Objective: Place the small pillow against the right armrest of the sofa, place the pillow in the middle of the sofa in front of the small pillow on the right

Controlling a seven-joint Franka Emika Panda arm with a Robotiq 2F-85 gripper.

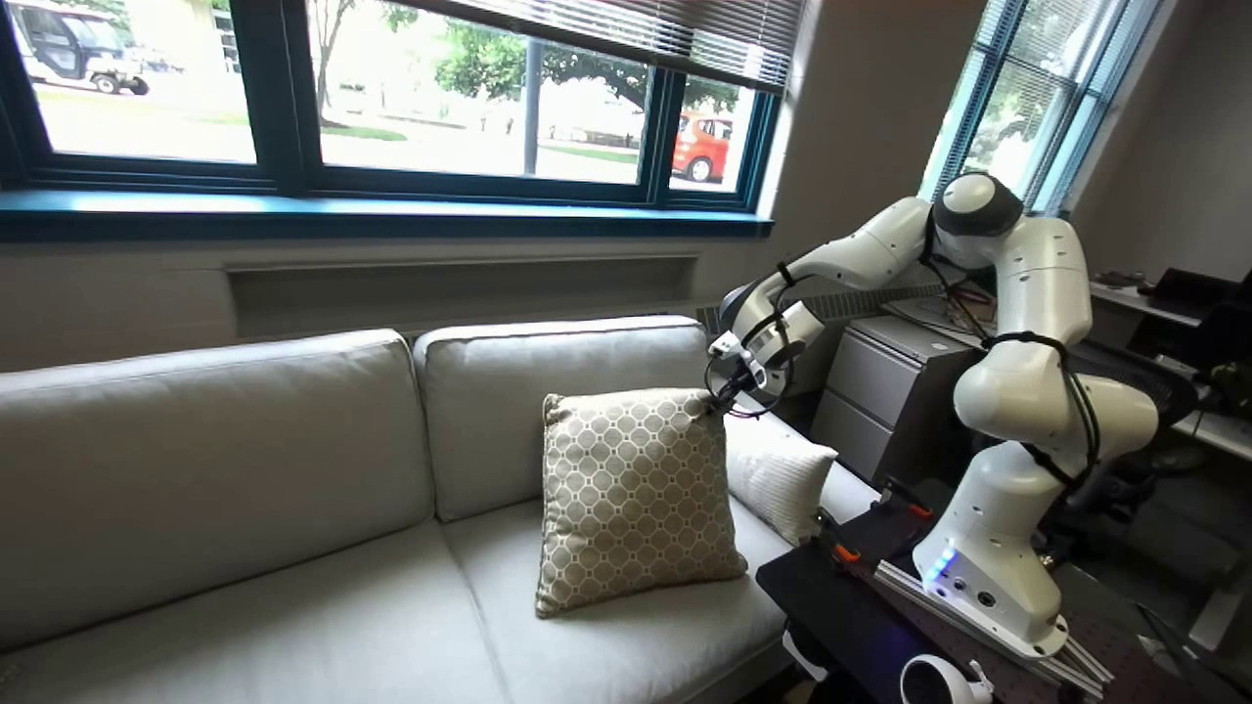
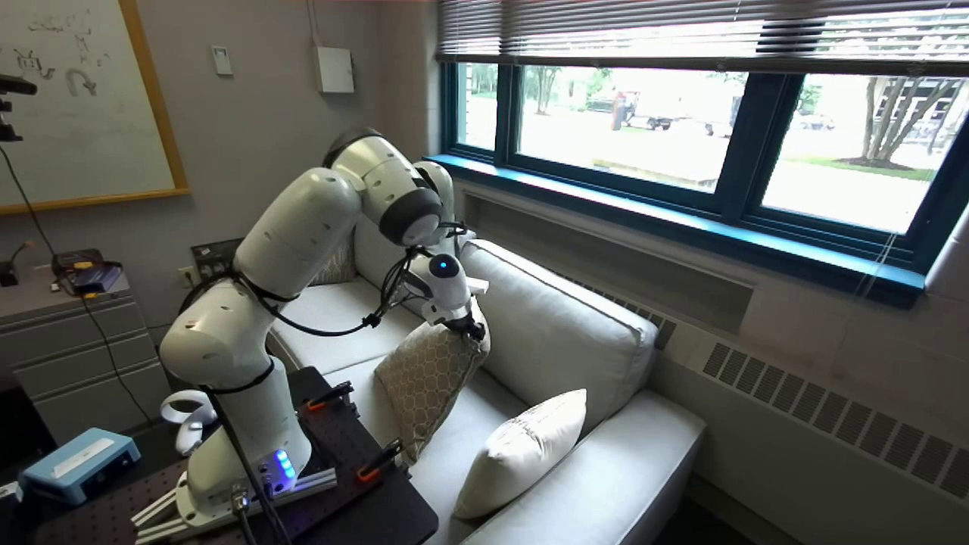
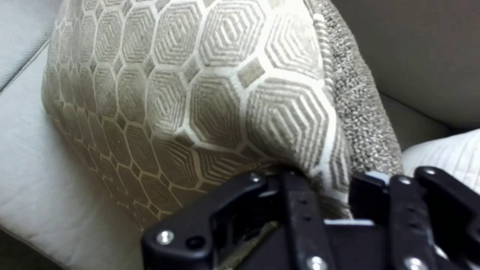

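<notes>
Over there the small pillow already leans against the right armrest, while the fingers pinch the patterned pillow by a top corner on the sofa, so nestling it in front and letting go seems left.

Patterned pillow, gripper pinching it, white pillow

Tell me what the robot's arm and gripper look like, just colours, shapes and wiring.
The arm is glossy white, with rounded segments and dark grey joint covers. Black cables run along it, held by black straps. Blue lights glow on its white base, and a small blue dot shows near the wrist. The gripper is black, with angular linked fingers and silvery screws.
</notes>
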